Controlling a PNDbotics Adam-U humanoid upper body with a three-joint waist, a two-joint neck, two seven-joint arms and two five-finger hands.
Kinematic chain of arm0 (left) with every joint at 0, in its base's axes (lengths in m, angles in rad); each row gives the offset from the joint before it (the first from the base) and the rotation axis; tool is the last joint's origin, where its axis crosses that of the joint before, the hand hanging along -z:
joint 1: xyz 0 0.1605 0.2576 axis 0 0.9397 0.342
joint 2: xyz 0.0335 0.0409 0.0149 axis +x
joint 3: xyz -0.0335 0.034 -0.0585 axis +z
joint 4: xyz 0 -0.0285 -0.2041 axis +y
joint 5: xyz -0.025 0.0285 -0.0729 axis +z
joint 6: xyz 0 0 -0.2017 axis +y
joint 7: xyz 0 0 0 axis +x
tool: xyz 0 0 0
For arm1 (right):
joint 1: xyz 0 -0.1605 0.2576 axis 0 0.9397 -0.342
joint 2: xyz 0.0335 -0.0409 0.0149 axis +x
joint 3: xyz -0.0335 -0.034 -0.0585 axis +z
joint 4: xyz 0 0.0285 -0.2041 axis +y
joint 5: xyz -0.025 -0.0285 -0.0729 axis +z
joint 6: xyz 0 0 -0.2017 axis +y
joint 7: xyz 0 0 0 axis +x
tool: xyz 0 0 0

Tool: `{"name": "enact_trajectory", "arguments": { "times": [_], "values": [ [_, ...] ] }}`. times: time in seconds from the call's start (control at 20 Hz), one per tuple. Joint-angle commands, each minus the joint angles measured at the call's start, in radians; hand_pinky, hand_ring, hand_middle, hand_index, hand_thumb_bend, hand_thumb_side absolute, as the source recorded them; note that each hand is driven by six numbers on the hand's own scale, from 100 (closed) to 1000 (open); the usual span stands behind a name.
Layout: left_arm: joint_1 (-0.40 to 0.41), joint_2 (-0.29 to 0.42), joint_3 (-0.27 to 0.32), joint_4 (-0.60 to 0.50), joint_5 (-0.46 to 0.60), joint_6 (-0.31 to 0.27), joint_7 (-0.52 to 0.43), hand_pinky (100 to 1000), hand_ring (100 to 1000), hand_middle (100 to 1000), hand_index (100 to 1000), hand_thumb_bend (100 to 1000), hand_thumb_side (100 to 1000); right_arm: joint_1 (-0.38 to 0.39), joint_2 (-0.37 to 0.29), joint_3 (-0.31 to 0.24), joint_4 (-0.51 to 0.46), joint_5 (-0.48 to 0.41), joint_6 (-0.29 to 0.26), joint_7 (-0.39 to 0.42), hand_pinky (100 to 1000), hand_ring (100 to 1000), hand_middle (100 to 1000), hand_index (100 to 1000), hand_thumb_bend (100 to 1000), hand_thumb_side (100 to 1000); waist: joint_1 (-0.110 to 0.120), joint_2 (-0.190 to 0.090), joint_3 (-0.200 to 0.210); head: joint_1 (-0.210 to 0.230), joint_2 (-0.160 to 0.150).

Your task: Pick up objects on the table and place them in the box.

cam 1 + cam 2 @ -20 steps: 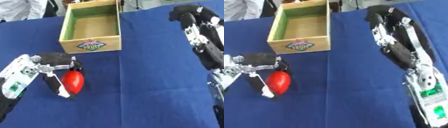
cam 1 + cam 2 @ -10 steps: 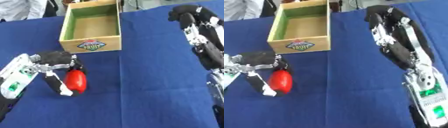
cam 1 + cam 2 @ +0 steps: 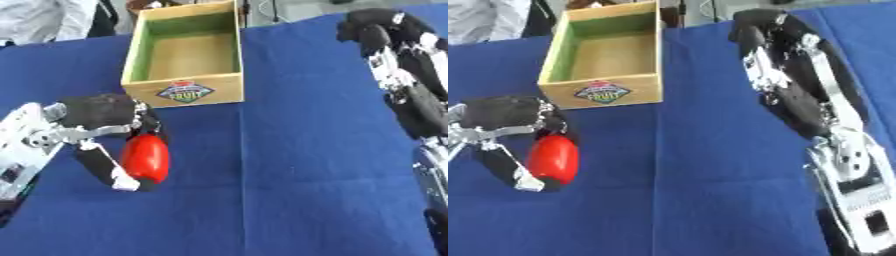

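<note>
Red, smooth and oval, the object (image 3: 145,158) is held just above the blue tablecloth (image 3: 289,165), in front of the wooden box (image 3: 184,55) and off toward its left corner. The robot's left hand (image 3: 103,116) wraps it: black fingers curl over its upper end, and the thumb (image 3: 103,167) runs down its left side to a pale tip near its lower end. So this hand is closed around the red object, which is lifted just above the cloth.

That box is open at the top, with pale wooden walls, a green lining inside and a bare floor. A small colourful label (image 3: 185,93) sits on the wall nearest the robot. It stands at the far side of the table, a short gap of blue cloth between it and the hand.

To the right of the box, the robot's right hand (image 3: 765,37) is raised over the cloth at the end of a black and silver arm that comes up from the near right. Its black fingers are bent inward and hold nothing. It is well apart from the box and from the red object.
</note>
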Motion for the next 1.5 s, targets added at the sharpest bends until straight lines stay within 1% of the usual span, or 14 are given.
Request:
{"name": "enact_trajectory", "arguments": {
  "times": [0.05, 0.2, 0.4, 0.65, 0.75, 0.95, 1.1, 1.35, 1.5],
  "values": [
    [-0.007, 0.074, 0.054, -0.069, 0.028, -0.016, 0.015, 100, 308, 418, 640, 242, 594, -0.014, -0.013, -0.006, -0.019, -0.011, -0.001, -0.004, 935, 837, 615, 772, 100, 596, 0.000, -0.023, 0.001, -0.003, -0.004],
    [-0.002, 0.115, 0.083, -0.107, 0.044, 0.001, 0.056, 100, 305, 416, 637, 237, 615, -0.017, -0.015, -0.003, -0.019, -0.012, -0.002, -0.004, 935, 836, 614, 772, 100, 595, 0.003, -0.020, -0.001, -0.001, -0.008],
    [-0.001, 0.154, 0.139, -0.137, 0.070, 0.031, 0.117, 100, 293, 406, 630, 223, 636, -0.019, -0.018, -0.002, -0.019, -0.012, -0.001, -0.006, 935, 836, 612, 772, 100, 593, 0.007, -0.017, -0.002, 0.001, -0.014],
    [-0.016, 0.187, 0.196, -0.114, 0.070, 0.064, 0.198, 100, 311, 396, 622, 194, 660, -0.021, -0.020, 0.003, -0.019, -0.013, -0.002, -0.001, 936, 836, 611, 772, 100, 593, 0.014, -0.014, -0.010, 0.009, -0.021],
    [-0.019, 0.192, 0.200, -0.100, 0.061, 0.064, 0.231, 100, 305, 391, 617, 191, 666, -0.022, -0.020, 0.004, -0.019, -0.013, -0.002, -0.001, 936, 837, 611, 772, 100, 594, 0.016, -0.014, -0.012, 0.011, -0.021],
    [-0.063, 0.204, 0.250, -0.027, 0.054, 0.086, 0.294, 100, 300, 385, 611, 197, 663, -0.028, -0.025, 0.013, -0.019, -0.016, -0.005, 0.010, 937, 837, 611, 773, 100, 593, 0.029, -0.007, -0.026, 0.030, -0.025],
    [-0.095, 0.201, 0.267, 0.040, 0.044, 0.081, 0.339, 100, 298, 378, 605, 202, 662, -0.036, -0.027, 0.019, -0.019, -0.020, -0.009, 0.018, 937, 837, 611, 773, 100, 596, 0.037, -0.001, -0.038, 0.040, -0.028],
    [-0.171, 0.153, 0.280, 0.158, -0.013, 0.073, 0.412, 100, 299, 371, 599, 203, 654, -0.049, -0.029, 0.032, -0.019, -0.027, -0.012, 0.034, 939, 837, 609, 773, 100, 593, 0.050, 0.017, -0.064, 0.066, -0.036],
    [-0.214, 0.125, 0.282, 0.233, -0.059, 0.054, 0.448, 100, 297, 370, 598, 202, 651, -0.056, -0.032, 0.039, -0.019, -0.030, -0.013, 0.045, 940, 838, 609, 773, 100, 592, 0.059, 0.027, -0.080, 0.081, -0.043]
  ]
}}
